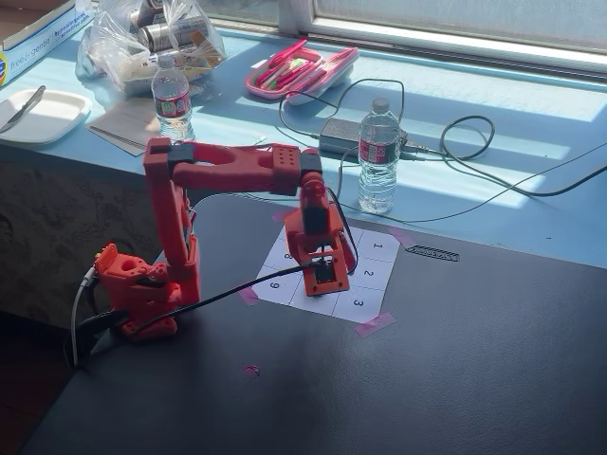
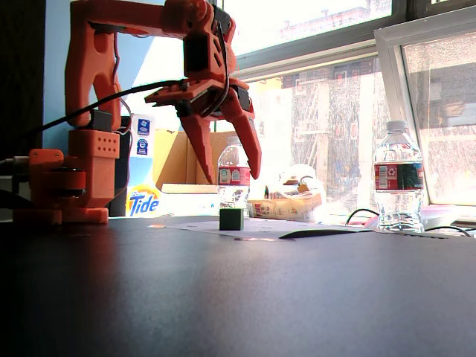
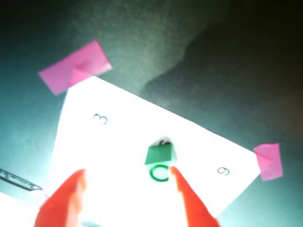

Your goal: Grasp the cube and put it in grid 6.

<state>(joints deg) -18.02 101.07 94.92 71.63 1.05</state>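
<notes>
The green cube [image 3: 160,155] with a dark ring on its top rests on the white paper sheet [image 3: 118,142], in the cell between the cells marked 3 [image 3: 100,119] and 9 [image 3: 223,170]. It covers that cell's digit except a dark stroke. In a fixed view the cube [image 2: 231,219] sits on the sheet directly below my open, empty gripper [image 2: 230,175]. In the wrist view my gripper [image 3: 128,171] is open, and the cube lies just inside the right fingertip [image 3: 182,189]. In a fixed view the gripper [image 1: 327,275] hides the cube.
The sheet [image 1: 365,275] is taped to the dark table with pink tape [image 1: 375,324]. The arm's base [image 1: 142,289] stands to its left. Behind are two water bottles [image 1: 377,156] [image 1: 172,98], a charger with cables [image 1: 337,140] and a pink case [image 1: 299,68].
</notes>
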